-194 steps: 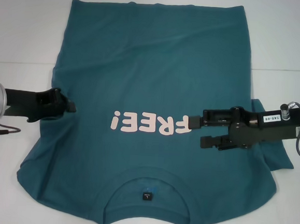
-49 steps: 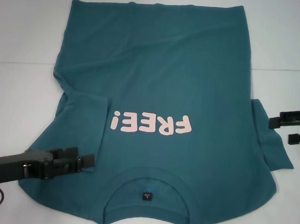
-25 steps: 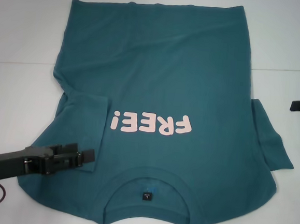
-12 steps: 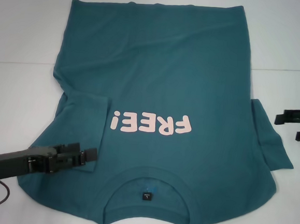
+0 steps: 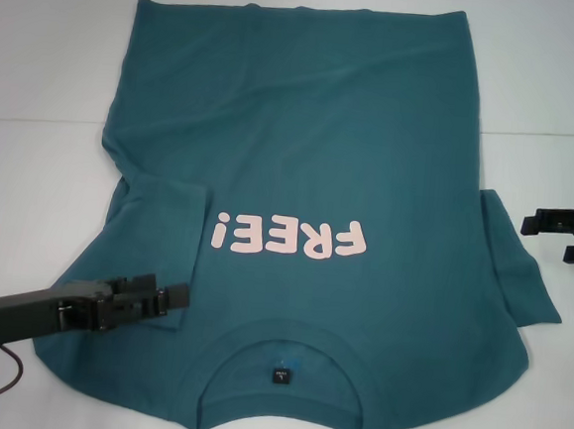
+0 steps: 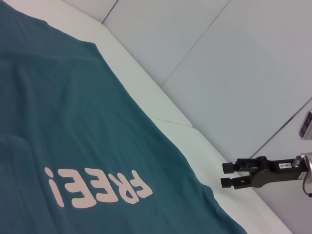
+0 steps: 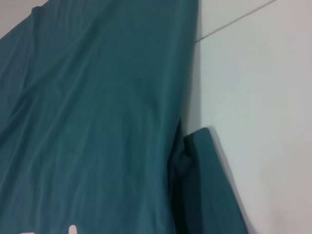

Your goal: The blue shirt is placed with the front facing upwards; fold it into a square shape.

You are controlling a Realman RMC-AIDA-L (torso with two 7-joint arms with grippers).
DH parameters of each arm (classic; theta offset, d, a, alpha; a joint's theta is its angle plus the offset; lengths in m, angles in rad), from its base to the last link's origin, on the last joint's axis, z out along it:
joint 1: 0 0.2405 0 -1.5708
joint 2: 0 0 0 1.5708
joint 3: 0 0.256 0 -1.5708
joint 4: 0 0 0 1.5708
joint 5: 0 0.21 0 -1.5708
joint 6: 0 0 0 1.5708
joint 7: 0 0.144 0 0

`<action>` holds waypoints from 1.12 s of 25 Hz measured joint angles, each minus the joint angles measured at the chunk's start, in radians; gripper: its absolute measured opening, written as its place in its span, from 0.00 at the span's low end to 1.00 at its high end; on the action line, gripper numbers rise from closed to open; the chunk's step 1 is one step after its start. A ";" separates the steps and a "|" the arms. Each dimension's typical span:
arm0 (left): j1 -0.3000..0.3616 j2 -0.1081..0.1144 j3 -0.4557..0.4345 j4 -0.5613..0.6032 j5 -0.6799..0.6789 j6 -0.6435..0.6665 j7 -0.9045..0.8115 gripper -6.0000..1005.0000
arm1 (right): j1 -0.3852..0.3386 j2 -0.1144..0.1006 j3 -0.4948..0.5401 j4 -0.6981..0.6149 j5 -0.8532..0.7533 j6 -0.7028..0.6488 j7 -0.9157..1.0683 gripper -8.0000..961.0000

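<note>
We see the left claw [image 5: 174,295] open above the blue shirt [image 5: 304,126]'s folded sleeve; the right claw [image 5: 554,236], open and empty, hangs just outside the unfolded sleeve.

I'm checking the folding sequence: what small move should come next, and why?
Probably the right gripper moves in to the right sleeve. The left sleeve of the blue shirt already lies folded inward, while the right one still sticks out flat.

Your black left gripper [image 5: 173,295] reached in low from the left, its fingers open; your black right gripper [image 5: 554,237] hung at the right edge, fingers parted
</note>
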 joint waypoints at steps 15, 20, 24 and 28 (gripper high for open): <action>0.000 0.001 -0.003 -0.011 -0.010 -0.006 -0.002 0.83 | -0.001 0.031 -0.024 0.009 -0.001 0.064 -0.008 0.93; 0.000 0.002 -0.003 -0.011 -0.011 -0.006 -0.003 0.83 | -0.003 0.043 -0.026 0.009 -0.001 0.087 -0.008 0.93; 0.000 0.002 -0.003 -0.011 -0.012 -0.006 -0.003 0.83 | -0.002 0.049 -0.026 0.009 -0.001 0.094 -0.008 0.93; 0.000 0.002 -0.003 -0.011 -0.018 -0.006 -0.003 0.83 | -0.001 0.053 -0.026 0.014 -0.001 0.103 -0.001 0.93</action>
